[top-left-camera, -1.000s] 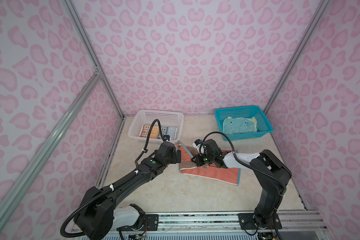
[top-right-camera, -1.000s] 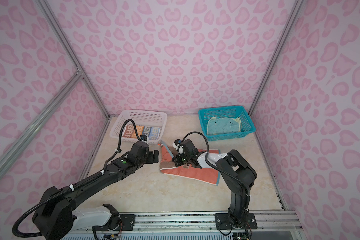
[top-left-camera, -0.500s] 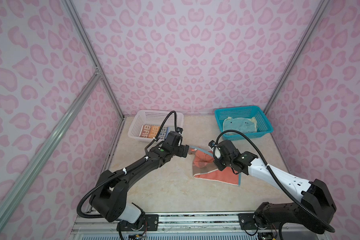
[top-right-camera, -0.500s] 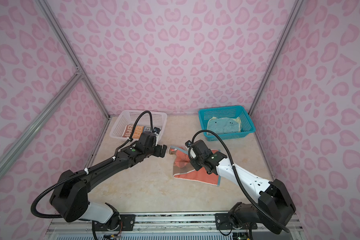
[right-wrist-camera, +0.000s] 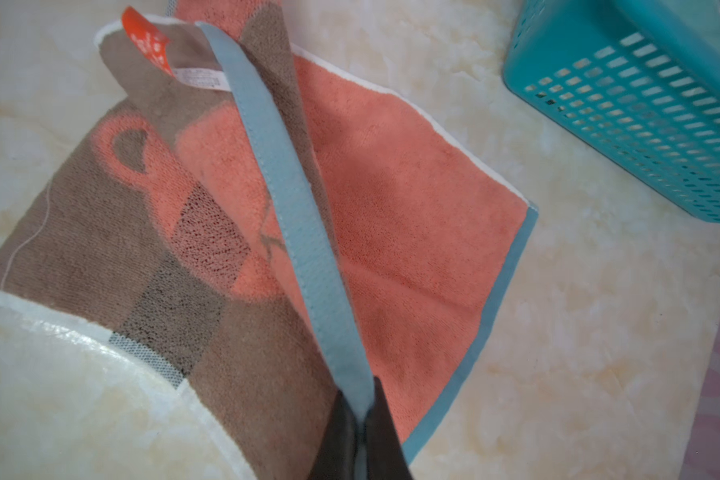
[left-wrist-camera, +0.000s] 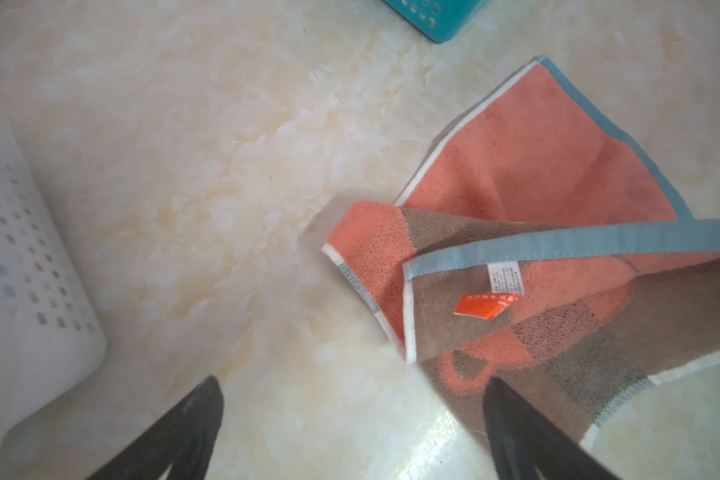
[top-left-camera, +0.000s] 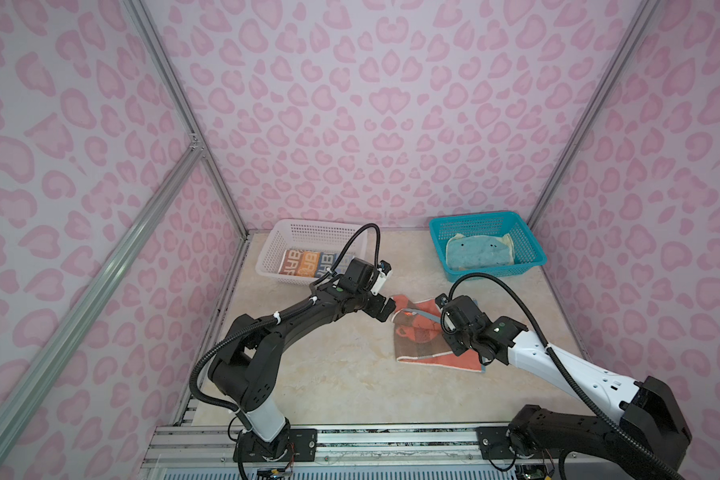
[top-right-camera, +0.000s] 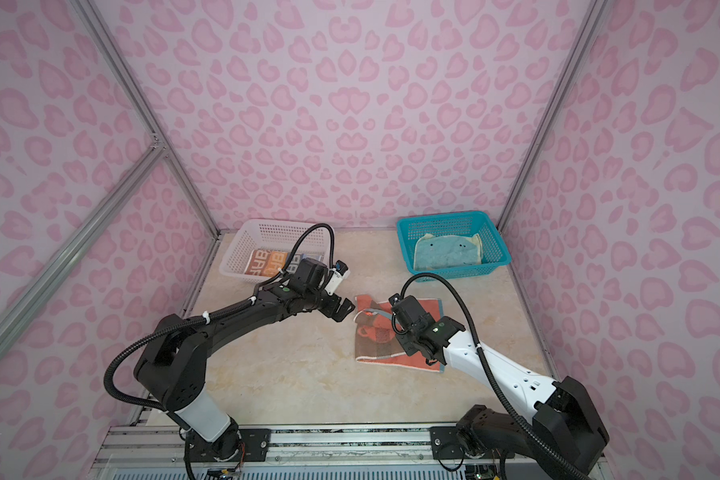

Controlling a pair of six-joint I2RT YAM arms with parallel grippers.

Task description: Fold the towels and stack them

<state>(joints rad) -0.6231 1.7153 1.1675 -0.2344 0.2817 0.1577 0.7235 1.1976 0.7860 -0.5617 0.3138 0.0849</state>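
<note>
Orange-brown towel lies partly folded on the bench, right of centre in both top views; we find the right gripper clamped on its blue edging, which is held up off the cloth. We find the left gripper spread wide, holding nothing, just beside the towel's left corner. Lettered towel sits in the white basket at upper left, teal towel in the teal basket at upper right.
</note>
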